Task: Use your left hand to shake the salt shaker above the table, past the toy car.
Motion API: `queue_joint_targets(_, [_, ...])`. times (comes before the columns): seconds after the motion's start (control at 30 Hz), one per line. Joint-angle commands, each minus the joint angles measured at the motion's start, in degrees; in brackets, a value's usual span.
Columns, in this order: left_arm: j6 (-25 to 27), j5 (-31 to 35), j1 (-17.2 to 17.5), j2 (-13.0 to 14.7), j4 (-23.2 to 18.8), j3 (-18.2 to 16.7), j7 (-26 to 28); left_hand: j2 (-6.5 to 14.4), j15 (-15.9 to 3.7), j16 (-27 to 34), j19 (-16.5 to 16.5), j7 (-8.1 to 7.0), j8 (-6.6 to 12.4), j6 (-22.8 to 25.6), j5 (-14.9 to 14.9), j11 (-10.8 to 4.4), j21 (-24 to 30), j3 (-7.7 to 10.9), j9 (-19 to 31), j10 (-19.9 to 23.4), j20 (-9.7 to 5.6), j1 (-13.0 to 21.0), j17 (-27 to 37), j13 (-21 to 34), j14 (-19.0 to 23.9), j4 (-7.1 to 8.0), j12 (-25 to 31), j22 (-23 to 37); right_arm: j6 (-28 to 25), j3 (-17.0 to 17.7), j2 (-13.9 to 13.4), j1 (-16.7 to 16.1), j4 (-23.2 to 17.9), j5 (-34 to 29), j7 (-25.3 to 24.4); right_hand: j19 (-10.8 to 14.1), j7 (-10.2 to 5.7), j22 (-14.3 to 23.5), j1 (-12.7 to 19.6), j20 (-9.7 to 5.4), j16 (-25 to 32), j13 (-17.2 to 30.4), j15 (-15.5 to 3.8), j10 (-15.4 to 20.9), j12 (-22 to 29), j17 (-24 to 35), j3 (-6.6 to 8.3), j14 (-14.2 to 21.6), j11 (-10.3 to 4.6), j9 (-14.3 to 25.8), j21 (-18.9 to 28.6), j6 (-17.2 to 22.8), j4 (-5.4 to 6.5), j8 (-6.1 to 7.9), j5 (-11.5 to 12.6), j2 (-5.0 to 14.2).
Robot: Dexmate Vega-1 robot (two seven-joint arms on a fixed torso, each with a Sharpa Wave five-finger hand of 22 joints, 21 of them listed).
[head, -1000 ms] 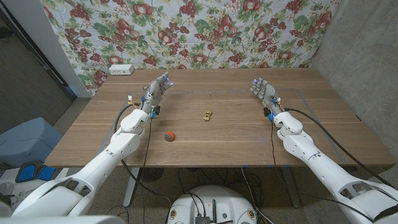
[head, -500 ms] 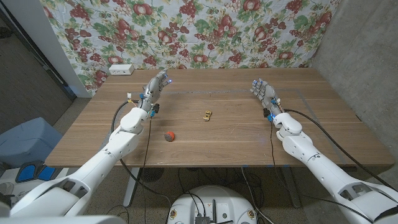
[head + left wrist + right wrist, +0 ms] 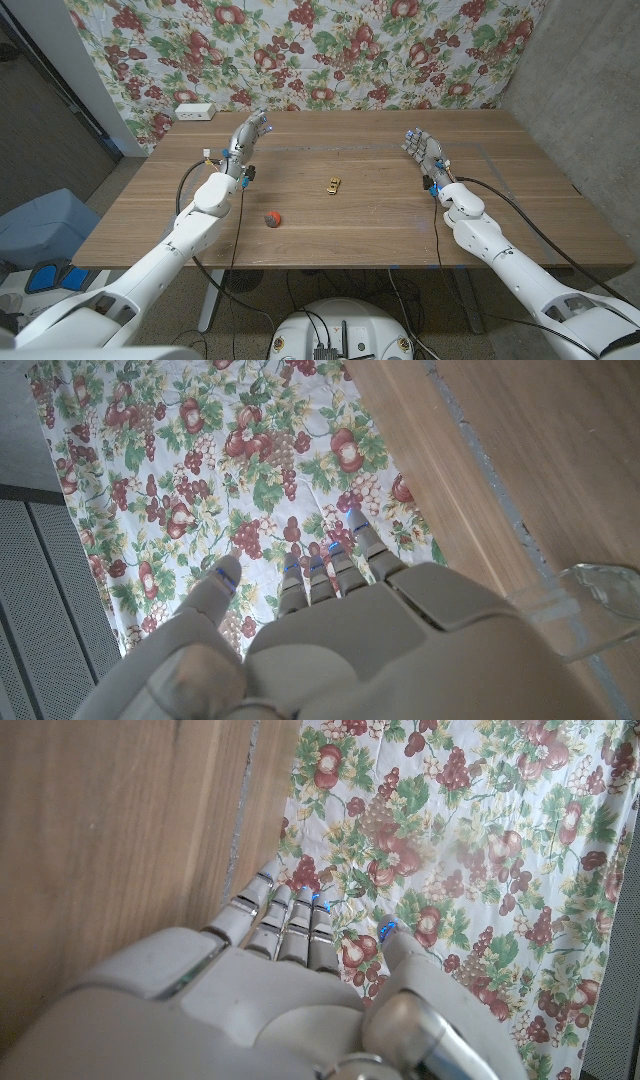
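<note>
Left hand [image 3: 248,138] raised, fingers apart, empty; right hand [image 3: 426,152] likewise.
Risk: possible salt shaker [image 3: 590,600] seems clear glass; fingers may topple it.

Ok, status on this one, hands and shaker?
Both open: left hand, right hand. Clear glass piece beside left hand, likely shaker, not held. Toy car mid-table, apart from hands.
</note>
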Motion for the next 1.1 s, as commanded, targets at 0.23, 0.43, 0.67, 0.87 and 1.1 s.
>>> queue_joint_targets(0.23, [-0.29,5.04,2.44,-0.96,-2.18,-1.6,9.53,1.05,0.35,0.72,2.84,0.97,0.63,2.66,-0.3,0.7,0.09,0.76,0.29,3.17,0.48,-0.14,0.44,0.22,3.6,-1.21,0.9,0.27,-0.43,-0.3,0.34,0.51,0.19,0.0,-0.09,0.14,-0.03,0.2,0.68,1.83,0.23,0.24,1.29,0.42,0.29,-0.02,-0.05,1.01,-0.04,0.11,0.06,0.36,-0.76,0.22,0.33,-0.62])
queue_joint_targets(0.43, [0.16,6.66,3.34,-0.98,-3.22,-2.17,12.32,1.47,0.36,0.95,3.82,1.4,0.64,3.37,-0.41,1.15,0.21,1.05,0.33,4.2,0.67,-0.28,0.55,0.26,4.94,-1.32,1.02,0.32,-0.81,-0.39,0.4,0.66,0.17,0.08,-0.09,0.4,0.01,0.22,0.67,2.27,0.3,0.25,1.54,0.35,0.22,-0.05,-0.16,1.31,0.2,0.11,0.13,0.29,-0.94,0.17,0.38,-0.77])
queue_joint_targets(0.67, [0.98,7.95,4.17,-0.92,-4.47,-2.73,14.61,1.41,0.27,0.8,4.27,1.37,0.56,3.78,-0.51,1.2,0.16,1.42,0.35,4.79,0.54,0.29,0.38,0.29,5.57,-2.32,0.99,0.35,-0.92,-0.59,0.33,0.75,0.29,-0.09,0.12,0.7,0.03,0.25,0.69,2.52,0.42,0.27,1.69,0.32,0.17,-0.1,-0.26,1.74,0.25,0.1,0.22,0.24,-1.18,0.14,0.45,-0.88])
queue_joint_targets(0.87, [2.1,9.9,4.73,-0.72,-5.61,-2.9,16.86,-1.95,-0.52,0.1,4.28,0.38,-0.43,2.27,-1.22,0.06,-0.73,0.36,0.33,4.23,-0.18,1.29,0.3,0.38,6.02,-6.35,0.18,0.31,-1.15,-0.53,0.33,0.66,0.15,0.14,0.15,0.85,0.02,0.27,0.69,2.56,0.5,0.28,1.79,0.32,0.15,-0.11,-0.31,2.0,0.25,0.1,0.26,0.3,-1.3,0.16,0.48,-0.92])
queue_joint_targets(1.1, [6.93,12.59,6.36,-0.02,-9.4,-3.39,20.88,-6.16,-0.04,-1.39,-0.96,-1.44,-0.56,-4.96,-1.33,-0.23,-4.79,-1.08,0.42,-3.04,-0.78,4.21,0.6,0.54,1.05,-9.6,-1.49,0.43,-1.38,-0.52,0.23,0.57,-0.05,0.36,0.39,1.05,0.11,0.29,0.67,2.6,0.52,0.31,1.83,0.93,0.35,-0.13,-0.41,2.15,0.46,0.11,0.3,0.3,-1.46,0.15,0.53,-0.96])
